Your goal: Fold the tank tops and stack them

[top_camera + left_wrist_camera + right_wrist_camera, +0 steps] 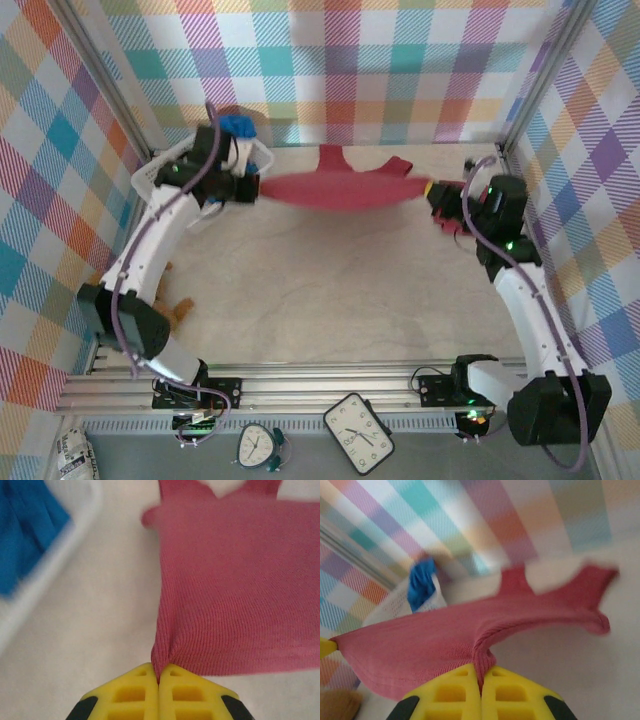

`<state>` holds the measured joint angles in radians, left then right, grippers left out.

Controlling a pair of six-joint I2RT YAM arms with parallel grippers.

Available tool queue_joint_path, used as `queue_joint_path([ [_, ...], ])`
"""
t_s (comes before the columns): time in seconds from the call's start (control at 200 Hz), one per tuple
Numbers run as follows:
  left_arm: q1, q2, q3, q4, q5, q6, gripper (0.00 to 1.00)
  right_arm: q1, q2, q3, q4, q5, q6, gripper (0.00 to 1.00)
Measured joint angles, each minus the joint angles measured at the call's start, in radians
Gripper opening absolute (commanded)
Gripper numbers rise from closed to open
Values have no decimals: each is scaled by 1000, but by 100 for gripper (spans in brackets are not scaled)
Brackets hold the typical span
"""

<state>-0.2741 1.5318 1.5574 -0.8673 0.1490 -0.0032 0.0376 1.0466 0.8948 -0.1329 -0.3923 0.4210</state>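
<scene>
**Red top stretched between two pinches**

The left gripper (159, 680) is sitting closest to the lens, its yellow jaws pressed together on one bottom corner of the dark red tank top (235, 590), and the ribbed knit is puckering into a small fan where it enters the pinch. The right gripper (481, 680) is doing the same at the opposite bottom corner, jaws shut on a gathered ridge of cloth. Between them the top is hanging taut as a band above the table (330, 290), toward its far side, and the strap end is trailing down toward the back wall.

The cloth is looking light, thin and thoroughly limp. It is sagging and curling along its free edge, so it will likely drape wherever it is unsupported and will not hold a crease unless laid flat. The knit is also stretching under tension, so hard pulling may distort it. Corners and hem edges are probably the best holds, since pinching them is keeping the panel spread.

The blue tank top (237, 126) is lying bunched in the white basket (150, 175), just behind the left gripper.
</scene>
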Motion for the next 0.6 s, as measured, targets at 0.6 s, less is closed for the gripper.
queue_joint_path([
  [0.6, -59, -203, -724, 146, -21, -372, 4, 243, -255, -537, -296, -55, 283, 0],
])
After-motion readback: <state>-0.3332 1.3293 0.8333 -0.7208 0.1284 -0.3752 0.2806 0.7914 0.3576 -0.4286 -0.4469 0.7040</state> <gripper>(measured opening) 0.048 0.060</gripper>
